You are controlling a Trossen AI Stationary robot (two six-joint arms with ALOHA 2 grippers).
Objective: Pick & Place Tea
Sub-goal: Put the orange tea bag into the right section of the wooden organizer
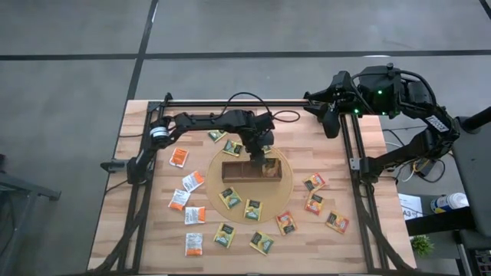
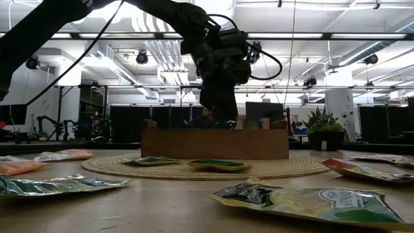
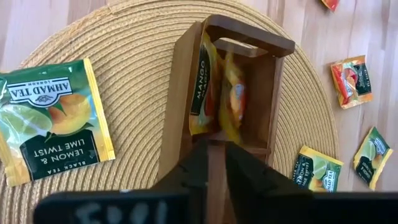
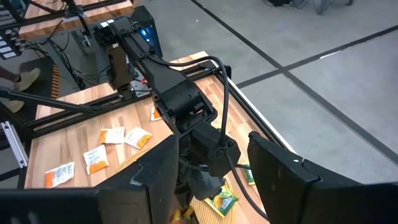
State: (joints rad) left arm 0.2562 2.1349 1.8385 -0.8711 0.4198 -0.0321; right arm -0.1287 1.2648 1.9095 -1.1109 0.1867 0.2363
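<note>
Brown wooden tray (image 1: 239,172) sits on the round woven mat (image 1: 219,157) at table centre, long axis 9-to-3 in the high view. Its right-end compartment holds two orange mango sachets (image 3: 214,87) standing on edge, flat faces along the side walls; the label reads sideways and their lower parts are hidden by the tray wall. Left gripper (image 1: 266,157) hangs right over that compartment; its fingers (image 3: 245,174) look nearly together with just a slim gap, nothing pinched between them, tips blurred. In the low view the tray wall blocks the sachets inside. Lemon & lime sachet (image 3: 53,118) lies flat on the mat at about 10 o'clock from the tray. Other sachets are scattered flat on the table from 3 round to 9 o'clock, labels too small to read from above. Right gripper (image 4: 211,168) is parked high off the table's 1 o'clock corner, fingers part open, empty.
</note>
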